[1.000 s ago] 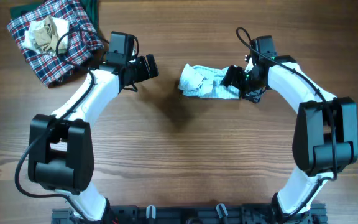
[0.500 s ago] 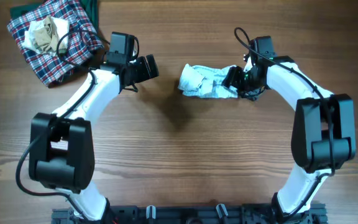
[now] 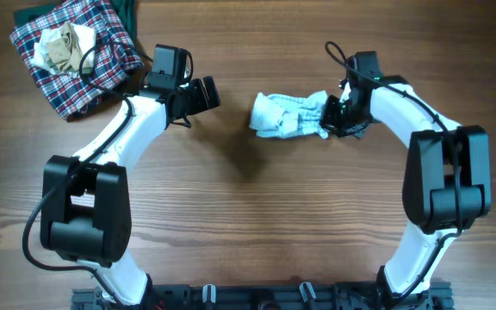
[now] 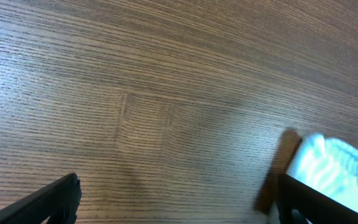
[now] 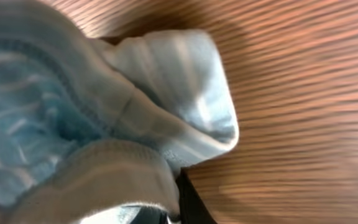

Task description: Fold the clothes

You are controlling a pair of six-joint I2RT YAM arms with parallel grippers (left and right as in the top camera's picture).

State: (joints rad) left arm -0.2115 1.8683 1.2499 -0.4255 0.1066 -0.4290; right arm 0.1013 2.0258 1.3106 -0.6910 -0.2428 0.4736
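A crumpled light-blue striped garment (image 3: 284,117) lies on the wooden table right of centre. My right gripper (image 3: 329,115) is shut on its right end. In the right wrist view the bunched cloth (image 5: 104,118) fills the left side and covers the fingers of the right gripper (image 5: 174,213). My left gripper (image 3: 203,95) stands open to the left of the garment, apart from it. In the left wrist view the left gripper (image 4: 179,208) holds nothing, with bare wood between its dark fingertips (image 4: 55,200), and the garment's edge (image 4: 334,171) shows at the right.
A heap of other clothes sits at the back left corner: a red plaid shirt (image 3: 80,65) with a beige cloth (image 3: 63,45) on top and a dark green piece (image 3: 127,12) behind. Bare wood (image 3: 248,224) spreads across the front.
My right gripper has closed on the garment's right end, bunching the cloth there. The left arm has not moved.
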